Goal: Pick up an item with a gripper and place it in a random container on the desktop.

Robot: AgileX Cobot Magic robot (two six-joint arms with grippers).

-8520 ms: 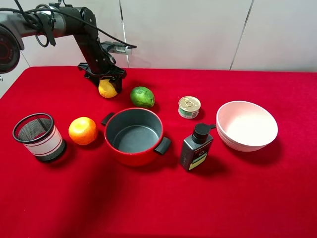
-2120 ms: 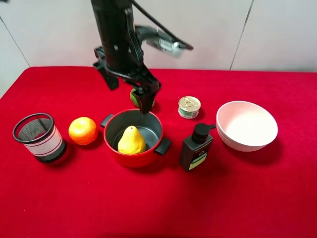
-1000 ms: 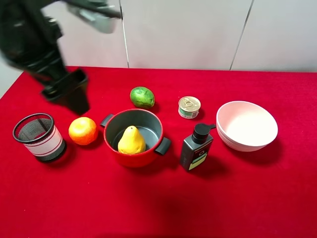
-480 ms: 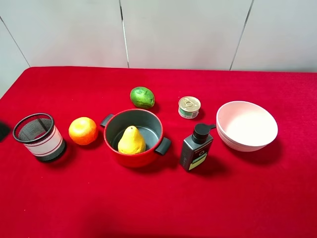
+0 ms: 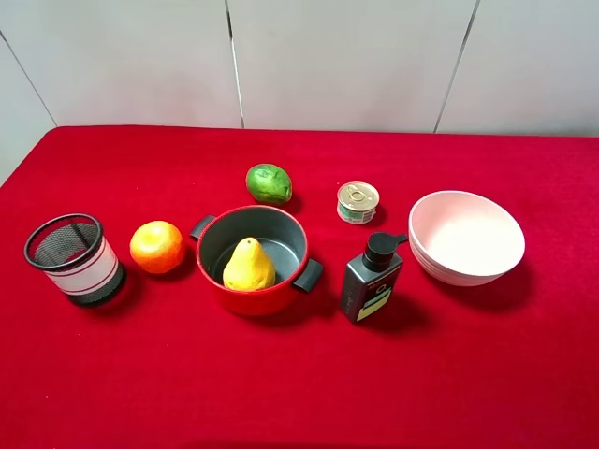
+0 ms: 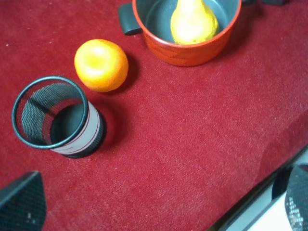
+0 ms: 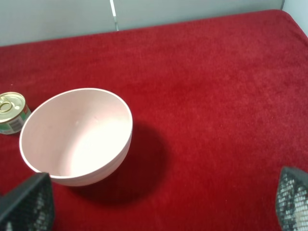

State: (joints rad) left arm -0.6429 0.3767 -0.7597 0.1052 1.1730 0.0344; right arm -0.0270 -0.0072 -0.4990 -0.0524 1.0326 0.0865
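Note:
The yellow pear (image 5: 247,266) stands upright inside the red pot (image 5: 271,296), against its near wall, on the red desktop (image 5: 281,383). In the left wrist view the pear (image 6: 192,21) and the pot (image 6: 185,50) show too. My left gripper (image 6: 156,202) is open and empty, pulled back past the table's edge; only its two fingertips (image 6: 21,201) show. My right gripper (image 7: 159,199) is open and empty, held back away from the pink bowl. Neither arm shows in the exterior view.
An orange (image 5: 156,246) and a black mesh cup (image 5: 75,259) stand left of the pot. A green fruit (image 5: 269,182) lies behind it. A small tin (image 5: 357,202), a dark pump bottle (image 5: 372,278) and a pale pink bowl (image 5: 466,237) stand to the right.
The left arm carried the pear from behind the pot, let it go inside the pot, then swung away left and out of the exterior view. The pear has stayed in the pot.

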